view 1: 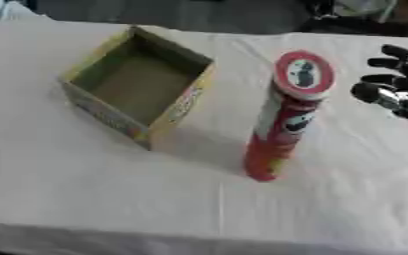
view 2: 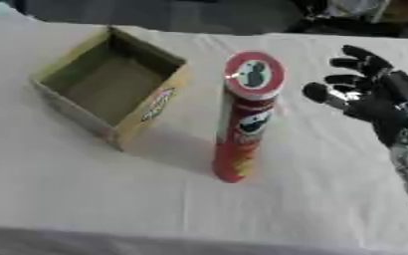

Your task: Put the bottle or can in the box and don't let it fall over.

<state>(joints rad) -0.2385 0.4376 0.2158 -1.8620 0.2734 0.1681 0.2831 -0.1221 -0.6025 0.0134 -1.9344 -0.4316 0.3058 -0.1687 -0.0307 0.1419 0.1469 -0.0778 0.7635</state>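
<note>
Across the whole frame runs the table (view 1: 85,199), covered in a plain white cloth, so that's the biggest thing going. Its near edge shows along the bottom and its far edge along the top, with loads of bare cloth in front and to the right.

Next down in size is the box (view 1: 138,79), a yellowish cardboard one sitting toward the far left, open side up, turned a bit so one corner points at the viewer. Nothing visible inside it.

Then the can (view 2: 242,124), a tall red tube standing upright just right of the box, not touching it. Long axis is vertical, lid on top facing up at the camera, base planted on the cloth. Clear gap between it and the box's near corner.

Smallest bit: the robot's right hand (view 2: 373,102), black, hovering to the right of the can near its top, fingers spread and straight, holding nothing, apart from the can.
</note>
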